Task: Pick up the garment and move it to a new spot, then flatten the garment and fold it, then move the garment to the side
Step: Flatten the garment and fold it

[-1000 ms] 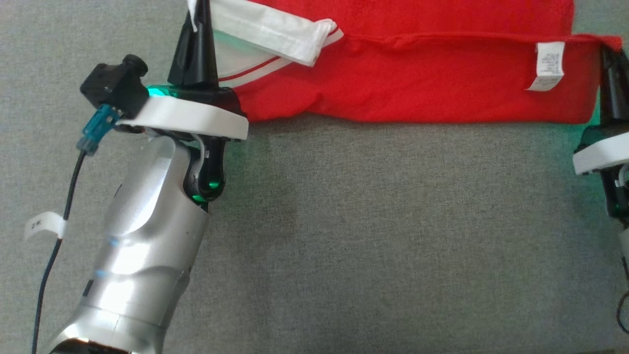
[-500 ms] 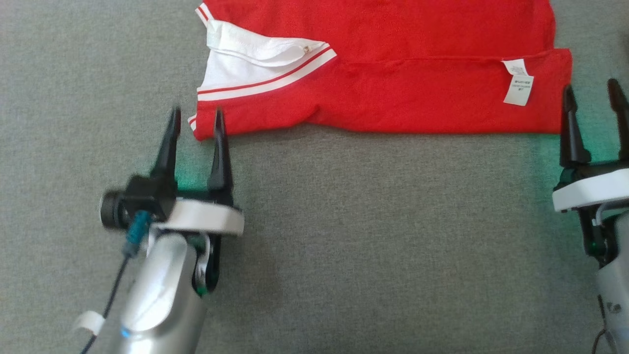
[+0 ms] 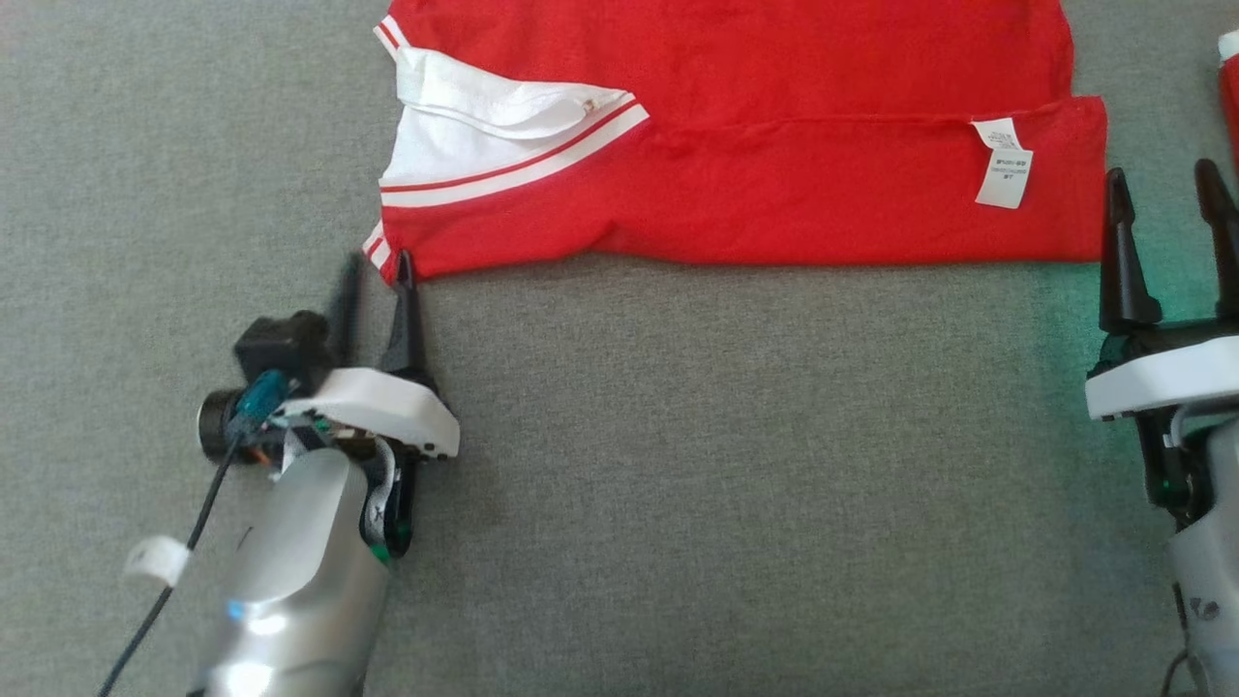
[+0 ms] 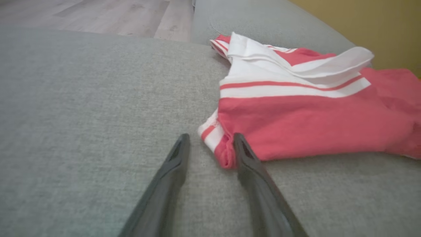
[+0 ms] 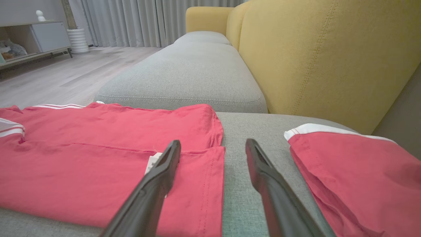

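As right wrist sees, yellow backrest [image 5: 329, 59] (sofa's) rises beyond garment [image 5: 98, 158].

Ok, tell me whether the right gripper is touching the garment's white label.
Apart. Head view: a band of red garment lies between the label and the open right gripper.

Red-and-white garment [image 4: 306, 121] on grey cushion [image 4: 82, 115], left pincer [image 4: 210, 135] parted at its corner

Left gripper [image 3: 377, 261], right gripper [image 3: 1162, 174] released garment [image 3: 774, 194] — withdrew.
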